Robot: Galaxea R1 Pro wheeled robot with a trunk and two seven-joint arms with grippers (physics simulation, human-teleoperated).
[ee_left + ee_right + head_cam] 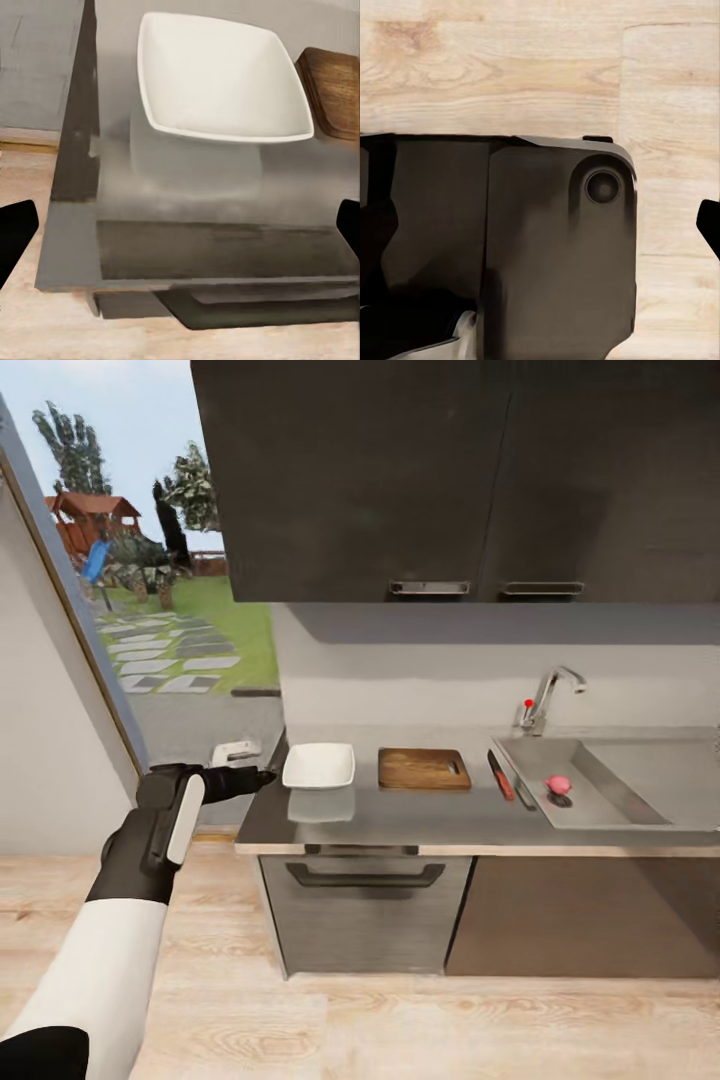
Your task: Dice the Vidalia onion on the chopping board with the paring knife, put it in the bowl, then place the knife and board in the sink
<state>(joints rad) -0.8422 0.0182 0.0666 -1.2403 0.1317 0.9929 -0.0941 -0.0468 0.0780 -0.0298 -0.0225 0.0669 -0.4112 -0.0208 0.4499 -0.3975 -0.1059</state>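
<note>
Left tool [262,778] wide open (empty) beside bowl [319,766]

Readable text: none in any of the three views.
Cabinets [450,480]: plain dark fronts, no label or brand.
Bowl [319,766]: plain white, unmarked.
Chopping board [424,769]: bare wood, no lettering.
Tap [550,698]: a red knob, no writing.

Dark wall cabinets [450,470] hang above pale wood flooring [400,1020], beside a garden-facing window [150,560].
</note>
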